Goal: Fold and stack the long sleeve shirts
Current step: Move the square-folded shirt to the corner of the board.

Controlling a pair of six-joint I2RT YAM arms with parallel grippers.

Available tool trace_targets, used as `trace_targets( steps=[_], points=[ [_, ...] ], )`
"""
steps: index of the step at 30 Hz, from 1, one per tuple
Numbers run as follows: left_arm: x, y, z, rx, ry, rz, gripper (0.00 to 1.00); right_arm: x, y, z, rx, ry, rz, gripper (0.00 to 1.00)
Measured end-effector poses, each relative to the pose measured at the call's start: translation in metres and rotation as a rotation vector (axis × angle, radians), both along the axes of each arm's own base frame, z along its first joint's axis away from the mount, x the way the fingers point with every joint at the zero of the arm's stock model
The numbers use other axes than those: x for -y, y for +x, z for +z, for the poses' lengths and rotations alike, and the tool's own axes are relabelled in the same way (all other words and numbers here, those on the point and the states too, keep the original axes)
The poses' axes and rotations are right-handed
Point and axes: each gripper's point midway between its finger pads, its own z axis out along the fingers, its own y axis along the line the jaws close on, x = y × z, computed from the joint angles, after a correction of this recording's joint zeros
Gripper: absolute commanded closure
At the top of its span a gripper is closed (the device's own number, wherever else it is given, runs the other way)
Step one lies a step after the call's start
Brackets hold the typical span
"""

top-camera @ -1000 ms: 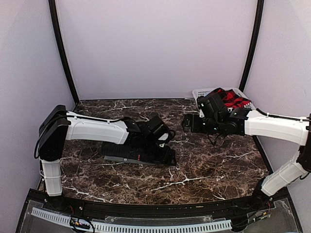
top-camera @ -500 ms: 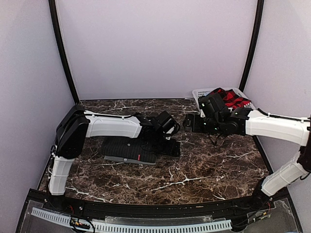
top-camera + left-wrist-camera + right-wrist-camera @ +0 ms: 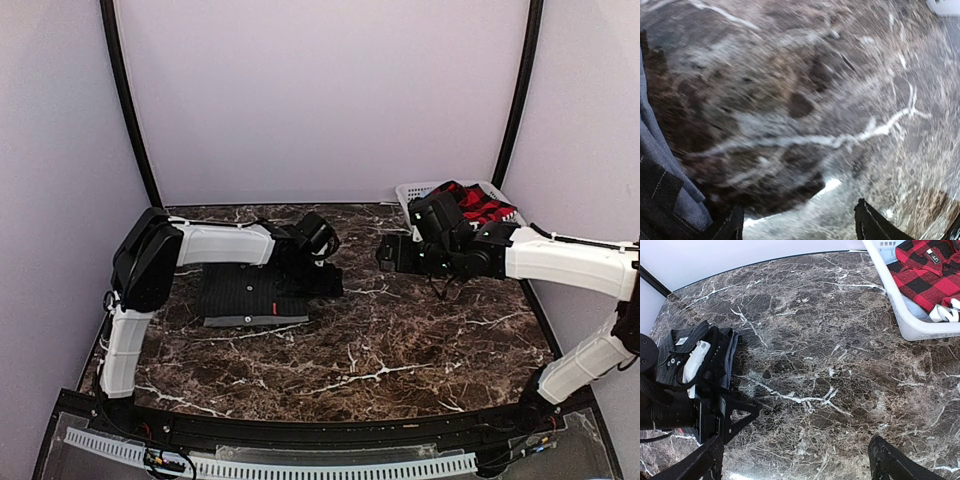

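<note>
A folded stack lies left of centre: the black pinstriped shirt [image 3: 250, 292] on top of the grey shirt [image 3: 660, 145], whose edge shows under it. My left gripper [image 3: 328, 278] is open and empty at the stack's right edge, low over the table; its view is blurred [image 3: 800, 227]. The red-and-black plaid shirt [image 3: 478, 207] lies in the white basket [image 3: 415, 192] at the back right. My right gripper [image 3: 383, 255] hovers open and empty over the bare marble, left of the basket [image 3: 795, 460]. The right wrist view also shows the pinstriped shirt [image 3: 680, 345] and plaid shirt [image 3: 927, 277].
The dark marble table [image 3: 420, 340] is ringed by white walls and black corner posts. The basket's rim [image 3: 900, 315] stands close to the right arm. A black rail runs along the near edge [image 3: 320, 432].
My left gripper has swung back and to the left along the stack's right edge. The stack now sits further left. The right arm has barely moved.
</note>
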Motion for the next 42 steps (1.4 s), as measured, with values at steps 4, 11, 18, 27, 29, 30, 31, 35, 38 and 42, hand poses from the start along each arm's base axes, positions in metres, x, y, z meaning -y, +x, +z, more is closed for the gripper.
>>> trace_targets(
  steps=[4,11,18,27,29,30,31,35,38,42],
  points=[
    [-0.017,0.018,0.000,0.008,-0.022,0.066,0.25,-0.001,0.000,-0.001,-0.004,0.001,0.004,0.03],
    [-0.055,0.048,0.001,0.018,-0.074,0.196,0.25,-0.004,-0.001,-0.010,-0.027,-0.007,0.015,0.02],
    [-0.113,0.062,0.001,0.023,-0.088,0.306,0.25,-0.005,-0.001,-0.014,-0.036,-0.013,0.018,0.02],
    [-0.172,0.036,-0.002,0.006,-0.036,0.327,0.25,-0.009,-0.001,-0.029,-0.072,-0.031,0.031,0.02],
    [-0.184,0.029,-0.002,0.000,-0.020,0.328,0.25,-0.010,-0.001,-0.031,-0.076,-0.032,0.033,0.02],
    [-0.189,0.026,-0.003,-0.002,-0.015,0.330,0.25,-0.010,-0.001,-0.031,-0.078,-0.033,0.034,0.02],
    [-0.195,0.025,-0.003,-0.003,-0.011,0.334,0.25,-0.010,-0.001,-0.032,-0.078,-0.033,0.035,0.02],
    [-0.217,0.025,-0.004,-0.003,-0.001,0.361,0.25,-0.012,-0.001,-0.036,-0.086,-0.035,0.038,0.02],
    [-0.234,0.030,-0.004,0.000,0.003,0.390,0.25,-0.013,-0.001,-0.037,-0.091,-0.034,0.042,0.02],
    [-0.251,0.037,-0.005,0.008,0.009,0.420,0.25,-0.013,-0.002,-0.037,-0.093,-0.031,0.046,0.02]
  ],
)
